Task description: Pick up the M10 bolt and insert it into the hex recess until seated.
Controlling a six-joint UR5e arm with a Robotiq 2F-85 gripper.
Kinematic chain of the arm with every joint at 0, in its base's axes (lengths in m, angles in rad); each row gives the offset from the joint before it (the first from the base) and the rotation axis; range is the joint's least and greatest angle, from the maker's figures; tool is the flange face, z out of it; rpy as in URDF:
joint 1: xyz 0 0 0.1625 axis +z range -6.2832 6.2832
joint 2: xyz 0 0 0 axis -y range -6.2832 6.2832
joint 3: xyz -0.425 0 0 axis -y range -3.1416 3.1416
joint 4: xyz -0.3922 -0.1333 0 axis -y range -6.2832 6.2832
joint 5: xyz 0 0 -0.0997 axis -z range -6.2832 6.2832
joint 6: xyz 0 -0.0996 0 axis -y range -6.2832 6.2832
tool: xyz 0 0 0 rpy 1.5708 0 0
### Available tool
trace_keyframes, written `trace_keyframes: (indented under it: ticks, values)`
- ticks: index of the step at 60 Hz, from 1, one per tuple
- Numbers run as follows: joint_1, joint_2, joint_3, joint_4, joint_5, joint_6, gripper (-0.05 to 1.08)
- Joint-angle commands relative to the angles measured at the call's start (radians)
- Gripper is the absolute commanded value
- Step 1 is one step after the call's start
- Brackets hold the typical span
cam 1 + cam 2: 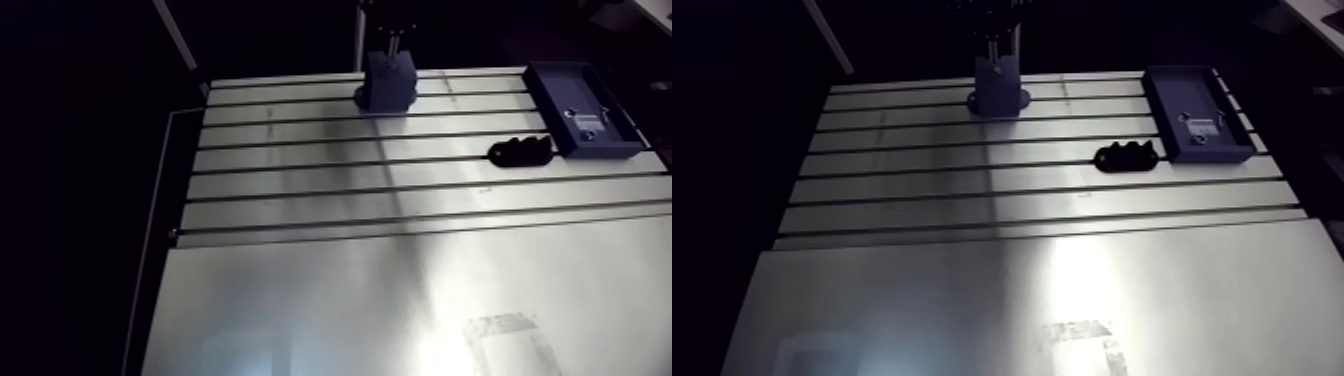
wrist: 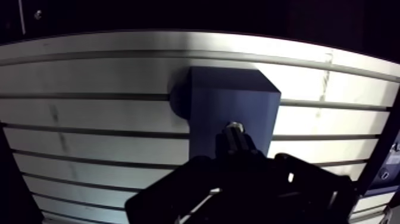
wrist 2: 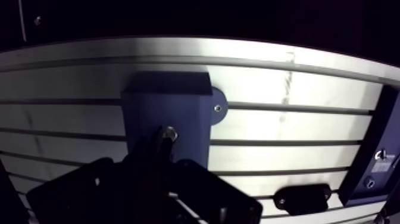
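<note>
A dark blue block (image 2: pixel 235 101) with a round base flange stands on the slotted table (image 1: pixel 300 190) near its far edge. In the wrist view a metal bolt (image 2: pixel 234 128) sticks out from between my dark fingers, its bright end over the block's top face. My gripper (image 2: pixel 235 143) is shut on the bolt. The hex recess is hidden behind the bolt and fingers. In the arm view the gripper (image 1: pixel 392 40) comes down right above the block (image 1: pixel 388 82); its fingers are too dark to read there.
A blue tray (image 1: pixel 545 100) with a small metal part (image 1: pixel 587 125) in it sits at the far right of the table. A black fixture piece (image 1: pixel 520 151) lies just in front of it. A smooth plate (image 1: pixel 400 300) covers the near half.
</note>
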Motion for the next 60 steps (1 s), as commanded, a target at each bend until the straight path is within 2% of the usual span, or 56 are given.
trace_keyframes:
  ticks: [1,8,10,11,12,13,14,15,16,17,18,20,31,33,35,37,39,51,60]
  values:
    - [0.000,-0.005,-0.004,0.008,-0.006,-0.001,1.08]
    - [0.003,-0.013,-0.003,0.009,-0.005,-0.015,1.06]
    - [0.003,-0.017,-0.001,0.011,-0.005,-0.015,1.01]
    - [0.003,-0.021,0.000,0.015,-0.005,-0.016,0.93]
    - [0.003,-0.021,0.000,0.015,-0.005,-0.016,0.93]
    - [0.004,-0.027,0.000,0.026,-0.005,-0.016,0.76]
    - [0.004,-0.027,0.000,0.026,-0.005,-0.016,0.76]
    - [0.005,-0.034,0.002,0.038,-0.005,-0.016,0.52]
    - [0.005,-0.034,0.002,0.038,-0.005,-0.016,0.52]
    - [0.006,-0.045,0.002,0.053,-0.005,-0.016,0.26]
    - [0.008,-0.058,0.001,0.071,-0.005,-0.019,0.04]
    - [0.010,-0.073,-0.001,0.090,-0.006,-0.019,0.01]
    - [0.012,-0.137,-0.019,0.192,-0.005,-0.020,0.00]
    - [0.012,-0.155,-0.025,0.266,-0.014,-0.018,0.00]
    - [0.012,-0.155,-0.025,0.266,-0.014,-0.018,0.00]
    - [0.012,-0.181,-0.027,0.309,-0.030,-0.016,0.00]
    - [0.012,-0.197,-0.029,0.315,-0.031,-0.016,0.00]
    - [0.014,-0.285,-0.060,0.362,-0.025,-0.013,0.00]
    - [0.015,-0.360,-0.048,0.372,-0.022,-0.015,0.00]
